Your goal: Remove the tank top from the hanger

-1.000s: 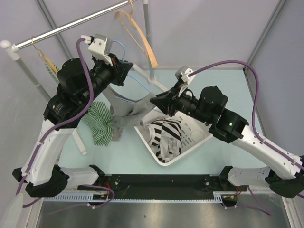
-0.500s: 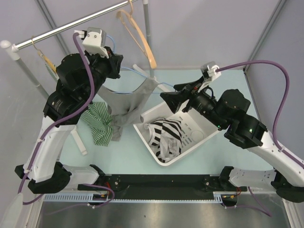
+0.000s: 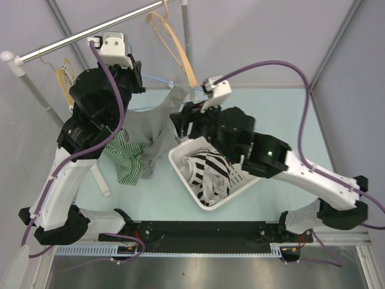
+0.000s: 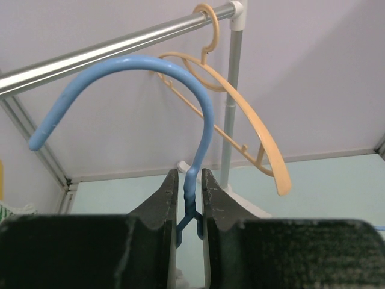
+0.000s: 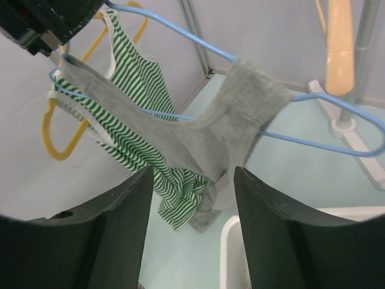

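A grey tank top (image 3: 155, 129) hangs on a blue wire hanger (image 3: 157, 80); it shows in the right wrist view too (image 5: 210, 129), one strap over the hanger's right arm (image 5: 328, 142). My left gripper (image 4: 190, 198) is shut on the twisted neck of the blue hanger (image 4: 191, 186) and holds it up near the rail. My right gripper (image 3: 180, 123) is open and empty, its jaws wide apart just short of the hanging grey cloth (image 5: 194, 180).
A steel clothes rail (image 3: 90, 33) carries an empty tan hanger (image 3: 177, 45) and a yellow hanger with a green striped top (image 3: 126, 158). A white basket (image 3: 180, 165) with striped clothes stands mid-table below my right arm. The rail's post (image 4: 231, 108) stands behind.
My right arm has swung left and forward, from over the basket up to the grey tank top. My left arm raised the hanger a little toward the rail.
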Tool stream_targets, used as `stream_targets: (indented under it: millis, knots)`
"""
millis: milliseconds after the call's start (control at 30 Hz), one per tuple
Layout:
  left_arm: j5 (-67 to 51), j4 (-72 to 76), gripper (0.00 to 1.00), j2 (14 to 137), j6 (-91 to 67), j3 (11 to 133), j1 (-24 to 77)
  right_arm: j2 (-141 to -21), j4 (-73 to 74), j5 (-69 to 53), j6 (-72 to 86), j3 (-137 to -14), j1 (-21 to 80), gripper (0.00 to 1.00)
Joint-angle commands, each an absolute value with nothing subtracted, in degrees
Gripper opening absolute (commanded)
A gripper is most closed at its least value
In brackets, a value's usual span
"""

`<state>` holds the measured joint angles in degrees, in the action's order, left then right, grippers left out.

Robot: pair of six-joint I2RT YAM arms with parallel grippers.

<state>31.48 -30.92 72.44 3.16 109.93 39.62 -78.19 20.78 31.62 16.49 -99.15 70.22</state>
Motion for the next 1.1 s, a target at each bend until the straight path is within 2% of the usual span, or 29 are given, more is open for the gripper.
stream_targets:
  millis: [0,300,767,1067]
  knots:
    - [36.1,-25.6,0.0,71.3,6.9,108.3,40.5,-85.8,19.2,38.3,16.1,-106.8,70.6,0.59]
    - [35.2,-25.0,0.0,69.1,7.2,105.9,40.6,-92.0,18.9,38.6,18.1,-112.5,67.4,0.51]
    - [34.2,-25.0,0.0,68.8,6.3,105.3,40.7,-92.6,20.5,38.5,19.8,-111.4,64.3,0.52]
    - [32.4,-25.5,0.0,68.7,4.5,105.2,40.7,-94.8,19.2,35.6,20.6,-113.0,62.7,0.47]
